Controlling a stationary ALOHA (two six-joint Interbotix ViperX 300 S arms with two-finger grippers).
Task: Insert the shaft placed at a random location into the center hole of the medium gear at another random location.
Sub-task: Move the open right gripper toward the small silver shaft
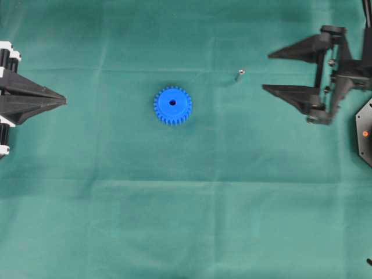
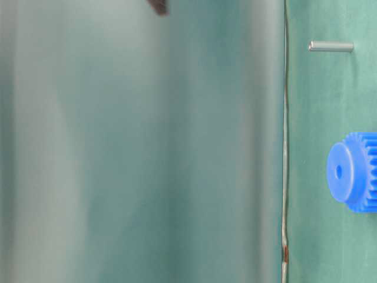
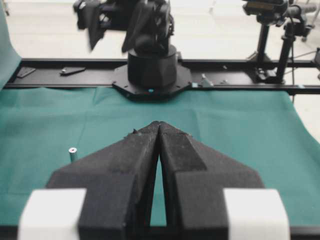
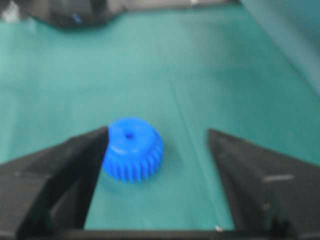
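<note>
Shaft: the shaft stands upright on the green cloth, well apart from the gear and nearer the right arm; in the table-level view it shows as a thin grey pin (that picture is turned on its side).
Gear: the medium gear lies flat near the middle of the cloth, hub up, nothing in the center hole.
Hard to make out: a blurred pale-green mass fills most of the table-level view and the picture's edge cuts the gear off; the right wrist view is soft, so the gear looks smeared.
Left gripper: the left gripper sits at the cloth's edge, fingers pressed together, holding nothing.
Right gripper: the right gripper has its fingers spread wide, bare, the shaft just beyond the tips.
</note>
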